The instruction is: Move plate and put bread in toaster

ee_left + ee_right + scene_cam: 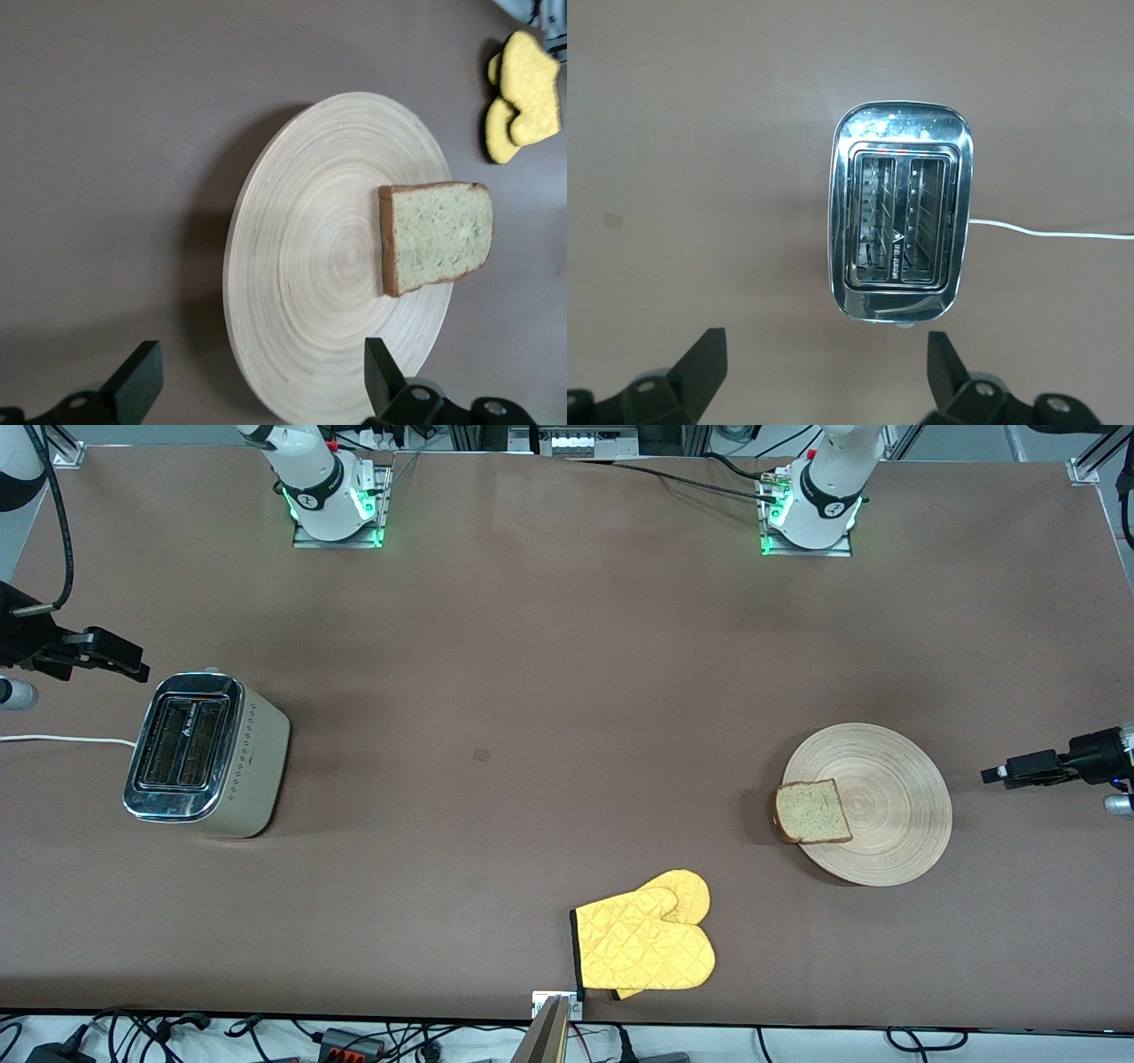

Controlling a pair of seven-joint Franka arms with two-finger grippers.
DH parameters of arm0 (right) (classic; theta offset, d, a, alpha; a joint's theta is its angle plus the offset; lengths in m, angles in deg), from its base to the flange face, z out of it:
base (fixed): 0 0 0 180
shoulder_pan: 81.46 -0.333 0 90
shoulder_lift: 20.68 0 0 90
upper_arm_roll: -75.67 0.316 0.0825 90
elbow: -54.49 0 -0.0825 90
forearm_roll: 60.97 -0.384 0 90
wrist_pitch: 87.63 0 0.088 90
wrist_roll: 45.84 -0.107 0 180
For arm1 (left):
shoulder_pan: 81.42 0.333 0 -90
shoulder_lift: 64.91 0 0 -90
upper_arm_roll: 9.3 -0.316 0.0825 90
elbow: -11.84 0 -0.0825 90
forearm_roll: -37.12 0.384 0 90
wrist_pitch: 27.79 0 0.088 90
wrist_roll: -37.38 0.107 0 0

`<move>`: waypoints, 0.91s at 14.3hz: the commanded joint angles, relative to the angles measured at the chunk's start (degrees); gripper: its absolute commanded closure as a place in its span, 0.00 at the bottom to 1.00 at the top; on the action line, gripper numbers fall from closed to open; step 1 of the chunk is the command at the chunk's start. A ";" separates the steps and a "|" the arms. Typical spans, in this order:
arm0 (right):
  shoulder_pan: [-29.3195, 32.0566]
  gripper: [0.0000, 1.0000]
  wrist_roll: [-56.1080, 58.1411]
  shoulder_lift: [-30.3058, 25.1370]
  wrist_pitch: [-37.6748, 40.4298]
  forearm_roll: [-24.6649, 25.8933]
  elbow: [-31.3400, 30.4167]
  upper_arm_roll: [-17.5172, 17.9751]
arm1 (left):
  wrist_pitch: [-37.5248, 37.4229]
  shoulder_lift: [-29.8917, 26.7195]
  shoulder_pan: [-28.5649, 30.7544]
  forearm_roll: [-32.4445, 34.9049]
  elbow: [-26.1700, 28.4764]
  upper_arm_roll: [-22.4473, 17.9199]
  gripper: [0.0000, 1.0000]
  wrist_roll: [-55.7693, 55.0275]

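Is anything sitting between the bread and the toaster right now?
Nothing visible. The bread overhangs the plate edge toward the toaster, with bare table between them. The yellow mitt lies nearer the front camera, off that line. Both toaster slots look empty.

Lab: bolted arm bases (337,500) (cables)
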 commanded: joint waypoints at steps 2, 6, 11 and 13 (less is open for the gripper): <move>0.04 0.00 -0.05 0.13 0.94 -0.23 0.90 0.10 | -0.68 6.40 1.43 -8.55 -4.10 0.61 0.00 5.43; 0.04 0.00 -0.05 0.13 0.94 -0.23 0.90 0.10 | -0.68 7.98 1.07 -8.56 -3.40 0.61 0.03 2.36; 0.04 0.00 -0.05 0.13 0.94 -0.23 0.90 0.10 | -1.30 11.23 1.43 -8.56 -3.22 0.61 0.55 2.53; 0.04 0.00 -0.05 0.13 0.94 -0.23 0.90 0.10 | -3.92 11.24 1.52 -8.56 -3.39 0.61 0.83 2.53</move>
